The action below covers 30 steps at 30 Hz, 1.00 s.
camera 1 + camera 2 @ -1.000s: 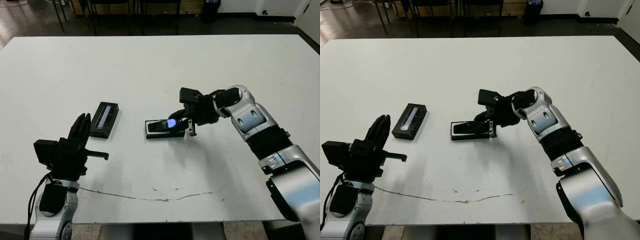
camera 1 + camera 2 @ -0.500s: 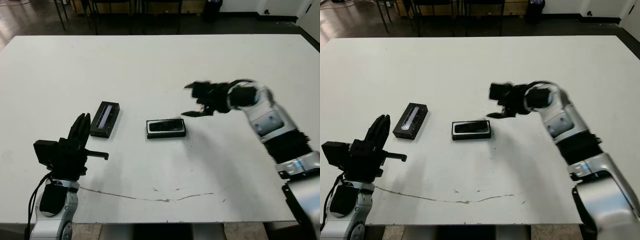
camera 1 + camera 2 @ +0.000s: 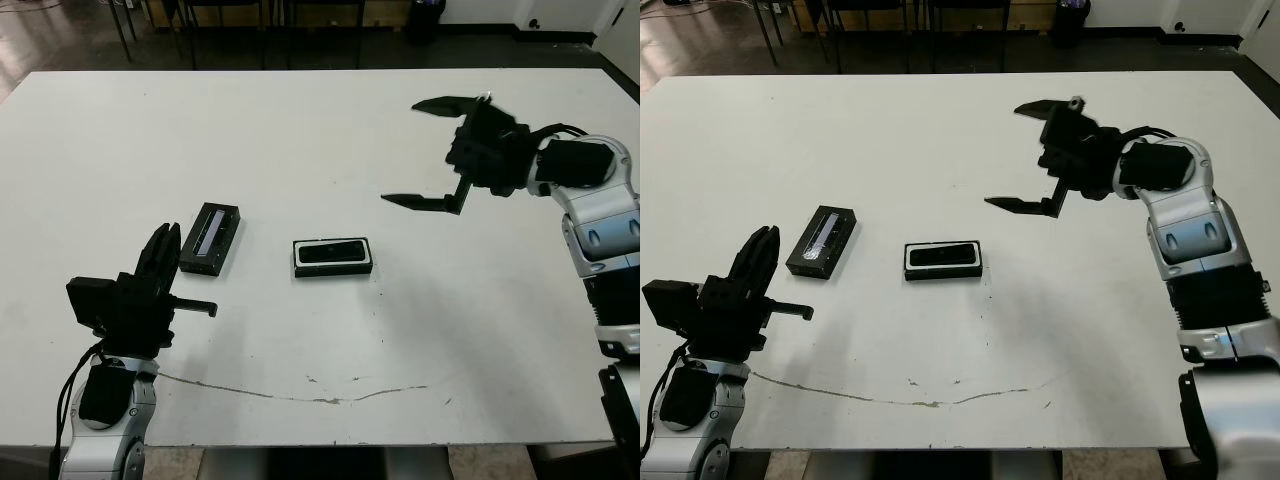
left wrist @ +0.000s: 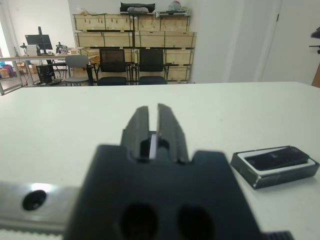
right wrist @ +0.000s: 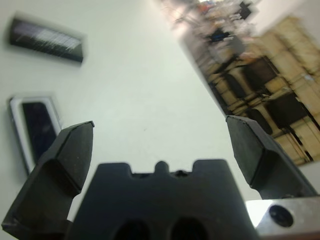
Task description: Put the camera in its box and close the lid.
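Nearest to me, my left gripper (image 3: 163,262) waits low at the near left edge of the white table (image 3: 300,130), its two fingers pressed together with only a thin slit between them, and it holds nothing. Just beyond it lies the lid (image 3: 209,238), flat on the table with its glossy strip facing up, a little to the left of the box (image 3: 333,257) and apart from it. The box sits near the middle of the table, and the camera (image 3: 333,253) lies inside it, dark against the white lining, so I judge the first half of the task as done. Farther away and to the right, my right gripper (image 3: 432,153) hangs in the air above the table, well apart from the box, with its fingers spread wide and empty. What is left, as I see it, is to pick up the lid, carry it over the box and press it down on top.
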Motion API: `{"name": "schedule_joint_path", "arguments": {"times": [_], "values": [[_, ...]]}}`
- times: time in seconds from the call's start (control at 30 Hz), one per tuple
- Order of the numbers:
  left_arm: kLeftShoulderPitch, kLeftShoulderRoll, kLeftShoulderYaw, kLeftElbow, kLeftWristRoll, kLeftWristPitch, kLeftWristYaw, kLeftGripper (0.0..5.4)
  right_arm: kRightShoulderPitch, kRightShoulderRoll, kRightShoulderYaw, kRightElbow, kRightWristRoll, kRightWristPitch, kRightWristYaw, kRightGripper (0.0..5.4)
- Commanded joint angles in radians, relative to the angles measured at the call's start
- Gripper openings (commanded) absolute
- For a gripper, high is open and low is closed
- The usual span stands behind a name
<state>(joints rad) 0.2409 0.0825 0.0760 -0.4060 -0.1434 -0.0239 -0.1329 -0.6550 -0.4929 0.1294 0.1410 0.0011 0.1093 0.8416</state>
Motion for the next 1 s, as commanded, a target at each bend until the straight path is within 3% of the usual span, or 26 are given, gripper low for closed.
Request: {"name": "schedule_joint_path", "arguments": {"times": [0.03,0.2,0.3,0.47,0.6,0.87,1.0], "values": [[0.009,0.014,0.007,0.012,0.002,0.022,-0.003,0.00,0.090,0.050,-0.028,-0.070,-0.008,0.000,-0.125,5.38],[0.008,0.012,0.006,0.015,0.003,0.018,-0.003,0.00,0.171,0.094,-0.012,-0.143,-0.011,-0.032,-0.213,4.59],[0.007,0.011,0.003,0.018,0.004,0.015,-0.004,0.00,0.215,0.104,0.023,-0.144,-0.054,-0.100,-0.250,3.96],[0.011,0.009,0.001,0.017,0.005,0.013,-0.004,0.00,0.264,0.112,0.079,-0.148,-0.112,-0.132,-0.274,2.84],[0.015,0.009,0.000,0.016,0.007,0.011,-0.003,0.00,0.286,0.112,0.133,-0.150,-0.185,-0.139,-0.296,1.96],[0.028,0.008,-0.001,0.007,0.010,0.014,0.000,0.00,0.283,0.108,0.199,-0.082,-0.256,-0.141,-0.283,0.16],[0.031,0.006,-0.002,0.009,0.005,0.010,-0.002,0.00,0.278,0.100,0.226,-0.031,-0.285,-0.155,-0.270,0.01]]}}
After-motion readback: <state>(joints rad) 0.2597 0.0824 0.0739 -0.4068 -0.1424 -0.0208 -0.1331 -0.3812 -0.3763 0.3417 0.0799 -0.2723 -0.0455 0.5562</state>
